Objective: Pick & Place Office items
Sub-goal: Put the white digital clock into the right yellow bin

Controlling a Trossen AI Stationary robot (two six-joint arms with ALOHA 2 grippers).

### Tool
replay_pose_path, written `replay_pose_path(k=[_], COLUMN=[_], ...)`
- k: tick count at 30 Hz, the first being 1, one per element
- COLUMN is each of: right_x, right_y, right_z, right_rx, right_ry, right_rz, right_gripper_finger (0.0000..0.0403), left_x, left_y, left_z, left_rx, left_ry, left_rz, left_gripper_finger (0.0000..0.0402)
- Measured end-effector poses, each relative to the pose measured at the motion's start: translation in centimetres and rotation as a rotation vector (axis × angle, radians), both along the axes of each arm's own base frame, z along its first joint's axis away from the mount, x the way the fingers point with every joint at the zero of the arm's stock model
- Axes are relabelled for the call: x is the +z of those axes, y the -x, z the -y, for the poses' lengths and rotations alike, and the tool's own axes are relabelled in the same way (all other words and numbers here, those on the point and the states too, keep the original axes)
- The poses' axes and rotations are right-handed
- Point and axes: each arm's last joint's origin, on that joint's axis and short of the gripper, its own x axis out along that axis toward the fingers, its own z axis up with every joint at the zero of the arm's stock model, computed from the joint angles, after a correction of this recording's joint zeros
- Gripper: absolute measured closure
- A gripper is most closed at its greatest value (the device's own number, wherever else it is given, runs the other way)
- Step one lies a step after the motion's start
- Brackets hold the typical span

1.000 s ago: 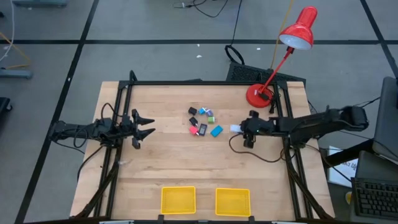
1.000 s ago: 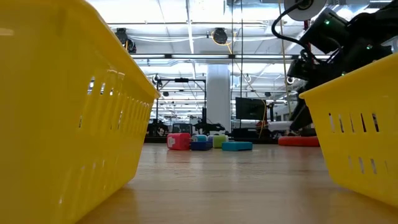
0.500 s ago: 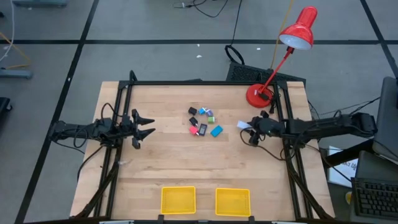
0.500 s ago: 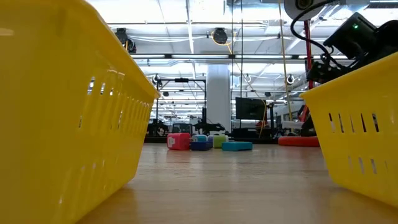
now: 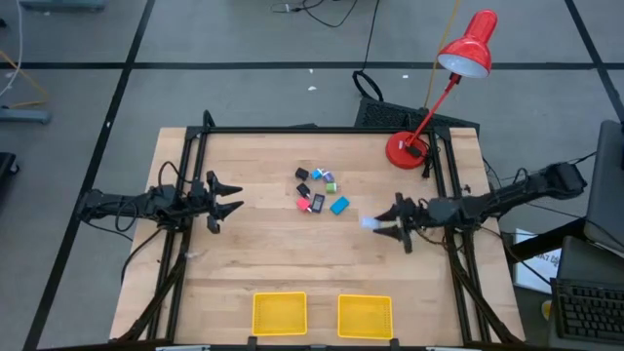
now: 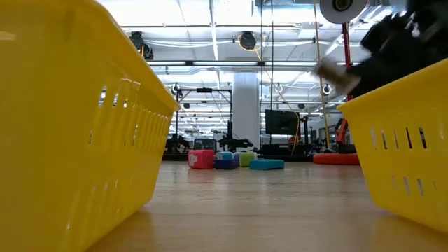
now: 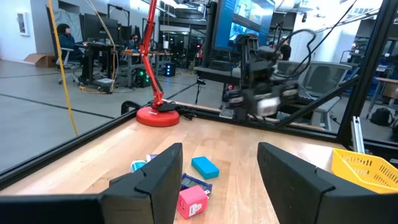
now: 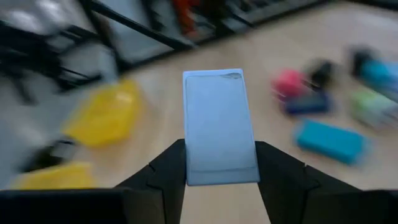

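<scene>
A cluster of tiny office items (image 5: pixel 317 190), pink-red, black, teal, green and blue, lies on the wooden table's far middle; it also shows in the low view (image 6: pixel 227 160) and the left wrist view (image 7: pixel 196 180). My right gripper (image 5: pixel 378 226) is right of the cluster, shut on a pale blue-white flat rectangular item (image 8: pixel 219 124). My left gripper (image 5: pixel 232 200) waits open at the table's left side, its fingers (image 7: pixel 155 183) pointing toward the cluster. Two yellow trays (image 5: pixel 280 314) (image 5: pixel 365 315) stand at the near edge. My right gripper pinches the pale rectangular item between its two fingers (image 8: pixel 171 165), which lie on the two long edges at its rear end (image 8: pixel 221 177). The fingers point about level toward the table's left. The item sticks out ahead of the fingertips and is lifted clear of the table (image 6: pixel 329 70).
A red desk lamp has its base (image 5: pixel 405 149) on the table's far right corner, its head (image 5: pixel 468 47) beyond the far edge. A black frame (image 5: pixel 292 129) rims the table. Bare wood lies between the cluster and the trays. People sit in the room beyond (image 7: pixel 62 37).
My right gripper, carrying the pale item, has drawn back toward the table's right, then swung toward the near edge and turned, its fingers now pointing to the table's left. The item has moved with it, toward the near edge and away from the lamp. The right views are blurred by motion.
</scene>
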Motion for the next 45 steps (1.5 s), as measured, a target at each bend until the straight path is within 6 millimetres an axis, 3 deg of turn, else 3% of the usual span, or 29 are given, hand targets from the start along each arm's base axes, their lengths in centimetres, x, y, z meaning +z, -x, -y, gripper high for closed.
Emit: replay_pose_path(k=[4,14,24,33,39,45], right_x=[1.2,4.6,7.7,6.1,3.1,1.7], right_y=[0.4,0.4,-2.8,-5.6,-6.1,-6.3], right_z=[-2.2,-9.2,-18.2,-22.4,-23.1,-23.2], right_rx=[0.053,0.132,0.233,0.192,0.151,0.114], right_ry=[-0.014,0.066,0.223,0.205,0.186,0.178], right_rz=[0.107,0.101,-0.106,-0.27,-0.374,-0.428], right_gripper_finger=[0.025,0.025,0.025,0.025,0.025,0.025], left_x=[0.0,0.0,0.0,0.0,0.0,0.0], left_y=[0.0,0.0,0.0,0.0,0.0,0.0], left_z=[0.0,0.0,0.0,0.0,0.0,0.0], left_rx=[0.0,0.0,0.0,0.0,0.0,0.0], left_ry=[0.0,0.0,0.0,0.0,0.0,0.0], left_rz=[0.0,0.0,0.0,0.0,0.0,0.0], left_gripper_finger=[0.019,0.019,0.019,0.019,0.019,0.019])
